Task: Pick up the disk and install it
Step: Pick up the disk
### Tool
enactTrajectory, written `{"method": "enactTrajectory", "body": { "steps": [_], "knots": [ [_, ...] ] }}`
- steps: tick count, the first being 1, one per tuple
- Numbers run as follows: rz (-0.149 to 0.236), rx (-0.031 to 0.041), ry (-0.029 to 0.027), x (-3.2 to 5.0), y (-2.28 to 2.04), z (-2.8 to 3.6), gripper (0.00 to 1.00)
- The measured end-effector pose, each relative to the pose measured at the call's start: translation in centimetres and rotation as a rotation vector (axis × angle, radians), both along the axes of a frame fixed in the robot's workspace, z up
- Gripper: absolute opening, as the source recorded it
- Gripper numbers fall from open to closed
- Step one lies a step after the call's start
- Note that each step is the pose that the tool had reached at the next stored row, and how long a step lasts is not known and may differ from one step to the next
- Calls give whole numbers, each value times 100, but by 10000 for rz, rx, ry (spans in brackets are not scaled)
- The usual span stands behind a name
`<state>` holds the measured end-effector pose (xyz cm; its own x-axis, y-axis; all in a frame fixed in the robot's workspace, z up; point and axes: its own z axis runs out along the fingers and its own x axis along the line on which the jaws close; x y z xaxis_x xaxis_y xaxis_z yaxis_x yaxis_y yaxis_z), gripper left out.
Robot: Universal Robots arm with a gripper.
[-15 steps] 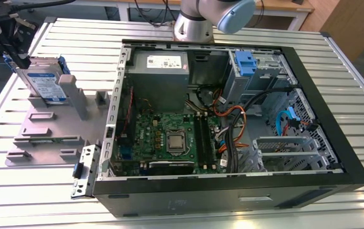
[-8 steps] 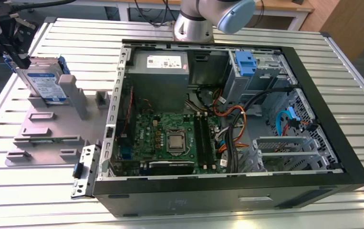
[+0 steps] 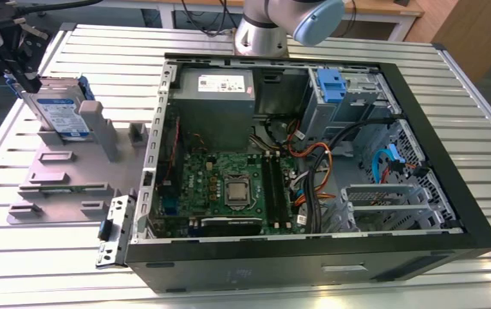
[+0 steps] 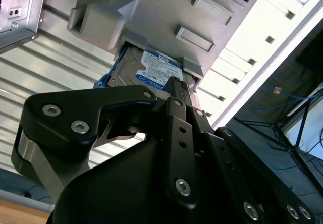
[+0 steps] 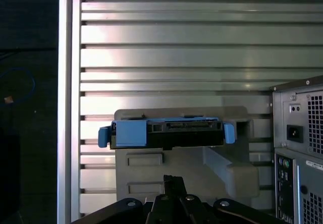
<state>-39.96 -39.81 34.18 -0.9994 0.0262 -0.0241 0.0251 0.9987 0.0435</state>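
One disk (image 3: 59, 111) stands upright in the grey holder (image 3: 73, 174) at the exterior view's far left, your gripper (image 3: 22, 76) seemingly just beside its top; whether it is wide or narrow, you cannot tell. Come down off-centre and it could jam the disk askew

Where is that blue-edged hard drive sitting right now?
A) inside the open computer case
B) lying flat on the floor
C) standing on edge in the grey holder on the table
C: the disk stands upright in the grey holder, outside the computer case.
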Motion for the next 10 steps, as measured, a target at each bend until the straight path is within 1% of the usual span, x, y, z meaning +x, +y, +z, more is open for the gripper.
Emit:
{"method": "enactTrajectory", "body": {
  "steps": [5,7,10],
  "knots": [
    [38,0,0,0,0,0,11],
    [156,0,0,0,0,0,11],
    [170,0,0,0,0,0,11]
  ]
}}
